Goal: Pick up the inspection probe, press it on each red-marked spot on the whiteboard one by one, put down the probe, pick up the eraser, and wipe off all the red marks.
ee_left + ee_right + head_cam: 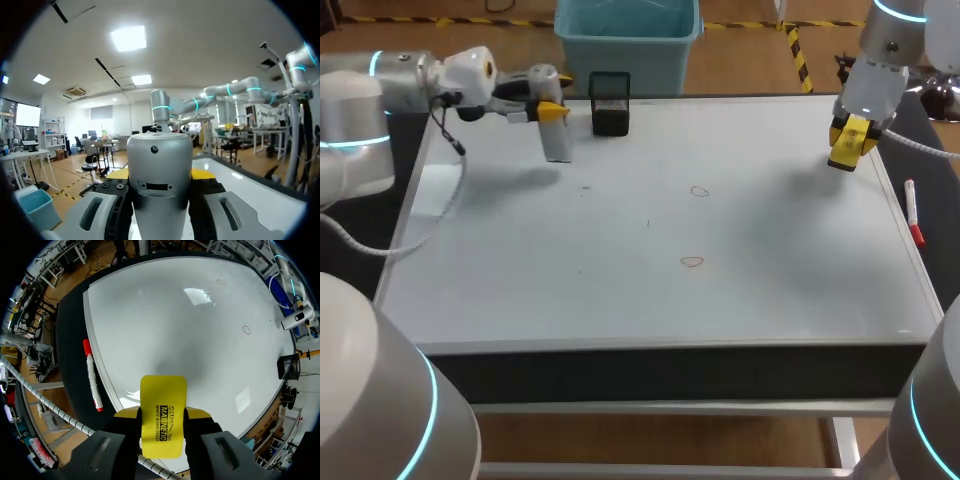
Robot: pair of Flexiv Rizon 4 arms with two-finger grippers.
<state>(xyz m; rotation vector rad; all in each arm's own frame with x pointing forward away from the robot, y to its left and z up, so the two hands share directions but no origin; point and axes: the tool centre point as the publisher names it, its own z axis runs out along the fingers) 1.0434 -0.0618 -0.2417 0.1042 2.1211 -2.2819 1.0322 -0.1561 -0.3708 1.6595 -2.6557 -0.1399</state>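
My left gripper (552,110) is at the far left of the whiteboard (650,230), shut on the silver inspection probe (556,140), whose body hangs down above the board. In the left wrist view the probe (159,185) stands between the fingers of my left gripper (160,175). My right gripper (851,140) hovers over the far right of the board, shut on the yellow eraser (850,142). The eraser (162,415) fills the gap in my right gripper (161,412). Two small red marks lie mid-board, one (699,191) farther, one (692,262) nearer; both show in the right wrist view (220,282) (246,330).
A black holder (610,102) stands at the board's far edge beside the probe. A red-capped marker (913,212) lies off the board's right edge, seen as marker (92,375) in the right wrist view. A teal bin (628,40) stands behind the table.
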